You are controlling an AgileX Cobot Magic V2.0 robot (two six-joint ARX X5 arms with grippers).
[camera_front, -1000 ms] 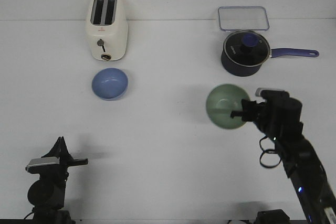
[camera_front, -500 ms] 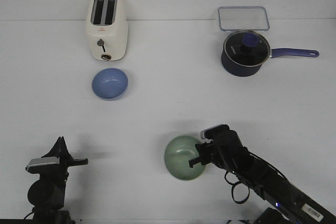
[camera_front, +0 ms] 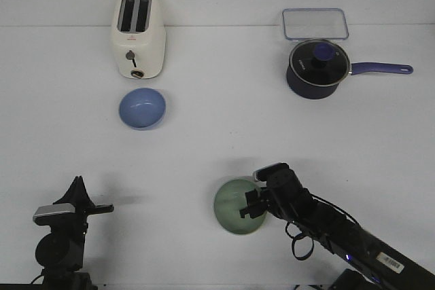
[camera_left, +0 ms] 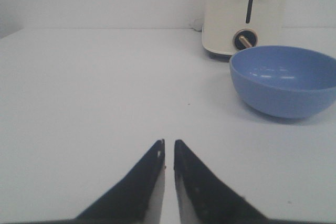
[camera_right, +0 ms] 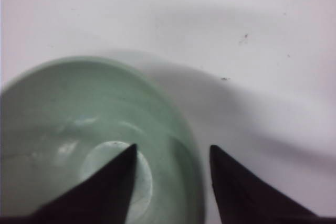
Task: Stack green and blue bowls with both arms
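Since half a second ago the green bowl [camera_front: 236,206] has hardly shifted and sits near the table's [camera_front: 217,147] front edge, right of centre, where the right gripper [camera_front: 253,203] straddles its right rim, one finger inside and one outside, not yet pressed together. Far to the left, the blue bowl [camera_front: 142,108] rests just in front of the toaster [camera_front: 138,34]. At the near left, the left gripper [camera_left: 168,153] has its fingers almost together, holding nothing.

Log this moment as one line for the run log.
right gripper: straddles rim of green bowl, near table centre | left gripper: shut, idle | blue bowl: by toaster | stack: not done
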